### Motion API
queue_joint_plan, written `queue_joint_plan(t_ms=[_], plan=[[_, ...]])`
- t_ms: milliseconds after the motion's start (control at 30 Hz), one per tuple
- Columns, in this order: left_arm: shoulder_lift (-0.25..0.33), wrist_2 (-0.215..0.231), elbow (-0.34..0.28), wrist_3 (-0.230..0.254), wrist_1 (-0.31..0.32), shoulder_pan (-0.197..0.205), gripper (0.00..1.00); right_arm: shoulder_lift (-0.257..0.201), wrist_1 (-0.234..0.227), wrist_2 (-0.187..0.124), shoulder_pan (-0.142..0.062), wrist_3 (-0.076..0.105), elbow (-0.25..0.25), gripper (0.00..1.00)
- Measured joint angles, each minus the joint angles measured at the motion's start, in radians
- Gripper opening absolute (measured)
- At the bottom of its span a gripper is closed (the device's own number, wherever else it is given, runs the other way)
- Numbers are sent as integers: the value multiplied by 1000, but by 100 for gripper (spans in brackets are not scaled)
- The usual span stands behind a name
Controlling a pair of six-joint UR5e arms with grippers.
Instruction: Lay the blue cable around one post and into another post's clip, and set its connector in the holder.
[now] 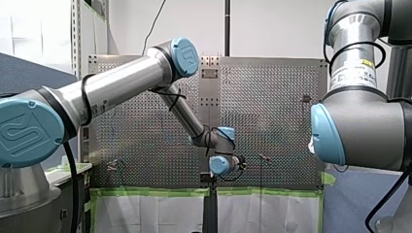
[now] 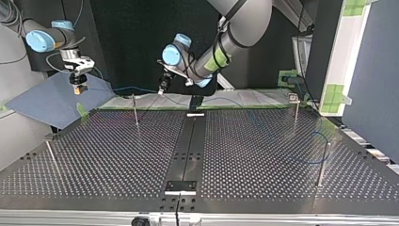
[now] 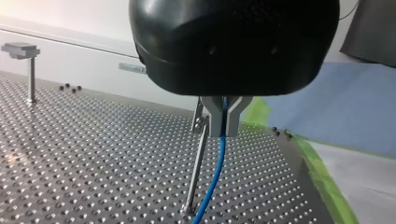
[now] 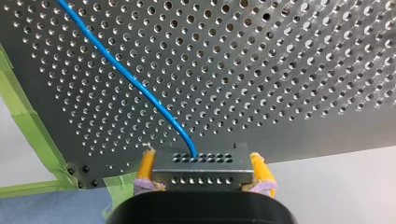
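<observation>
1. Left wrist view: my left gripper (image 3: 223, 127), black with metal fingers (image 3: 211, 119), is pinched on the blue cable (image 3: 215, 172). The cable drops from the fingertips to the perforated table (image 3: 93, 154).
2. Just beside the cable, under the gripper, stands a thin post (image 3: 196, 172) (touching the cable or not, cannot tell).
3. Well off to one side of the gripper is a capped post (image 3: 21, 49). On the other side, green tape (image 3: 322, 177) lines the table's edge.
4. Right wrist view: my right gripper (image 4: 204, 173) has its yellow pads (image 4: 146, 167) clamped on the metal connector (image 4: 201, 161). The cable leaves the connector's far face and runs ahead over the table.
5. Top view: both grippers hang near the table's far edge, well apart, with the cable strung between them.
</observation>
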Motion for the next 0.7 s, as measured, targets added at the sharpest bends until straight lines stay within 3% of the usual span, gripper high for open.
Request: queue_joint_plan(t_ms=[400, 700], plan=[[-4, 5, 15, -15, 8, 22, 1, 10, -2, 15, -1, 1, -9, 0], [-49, 11, 56, -6, -30, 14, 1, 71, 13, 15, -1, -13, -38, 0]])
